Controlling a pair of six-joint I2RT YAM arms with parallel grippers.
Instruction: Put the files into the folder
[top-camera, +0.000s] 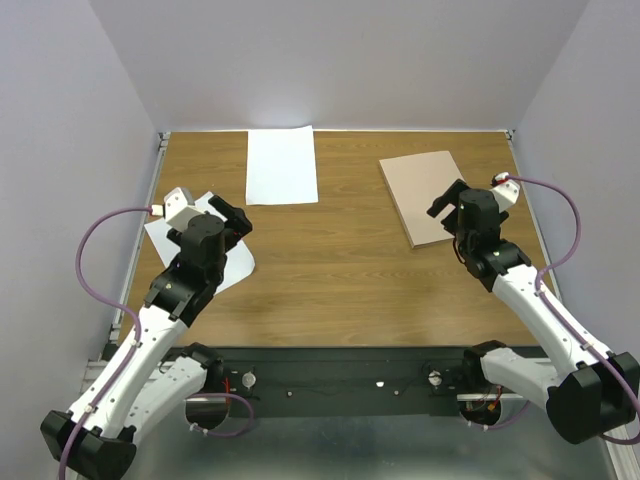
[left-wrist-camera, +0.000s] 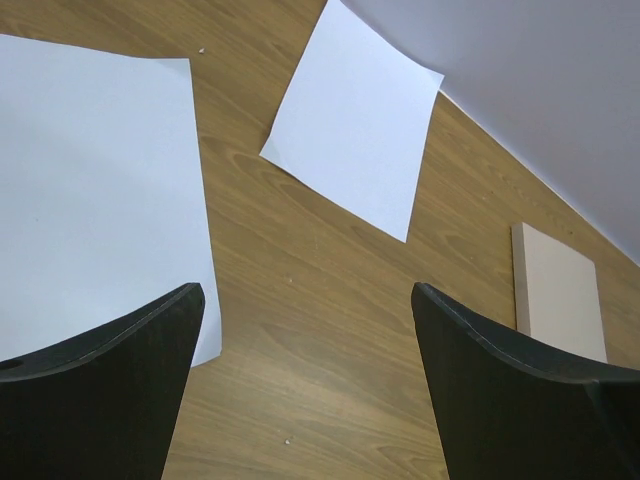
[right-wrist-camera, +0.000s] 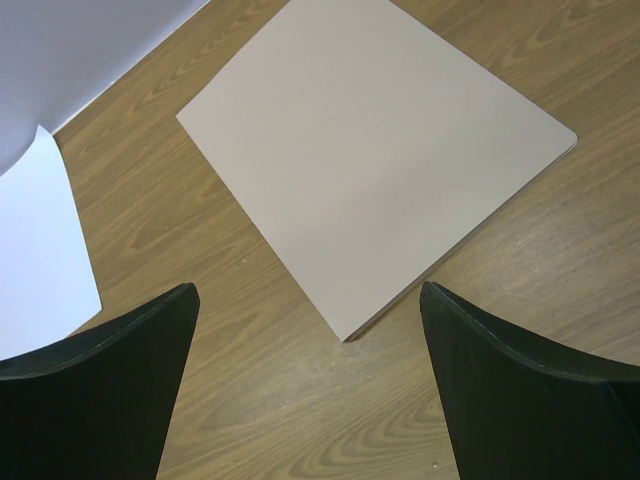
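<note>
you're at the start: the folder (top-camera: 425, 195) lies closed back right, far sheet (top-camera: 281, 165) and near sheet (left-wrist-camera: 90, 190) outside it. left gripper (left-wrist-camera: 308, 295) hangs spread at the near sheet, right gripper (right-wrist-camera: 308, 295) spread at the folder; open it next.

Bright, even overhead light; shadows faint. Soft glare on pale grey back wall (top-camera: 290, 100); plain white rectangular paper sheets (top-camera: 281, 165) nr blown out. Wrist pics sharp, brown wooden tabletop (left-wrist-camera: 300, 330) grain crisp.

no readable text, labels or numbers
</note>
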